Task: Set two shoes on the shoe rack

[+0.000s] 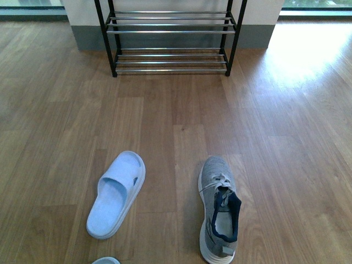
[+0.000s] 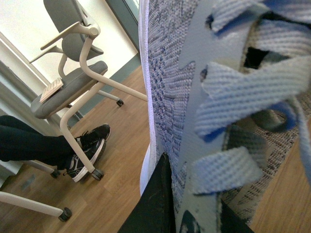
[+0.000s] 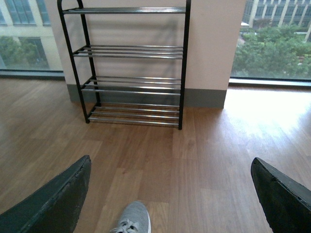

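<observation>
Slipper (image 1: 116,193) lies left of sneaker (image 1: 219,209), rack (image 1: 170,31) beyond.

the sneaker (image 1: 219,217) has grey knit, a white sole and navy lining; the second sneaker (image 2: 170,97) shows grey-blue marled knit and pale laces. the slipper (image 1: 116,193) is pale blue, the shoe rack (image 1: 170,31) black with chrome bars, the floor (image 1: 55,110) brown wood-grain.

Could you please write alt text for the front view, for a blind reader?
A grey sneaker and a light blue slipper lie apart on a wooden floor, toes toward a black shoe rack by the wall.
</observation>
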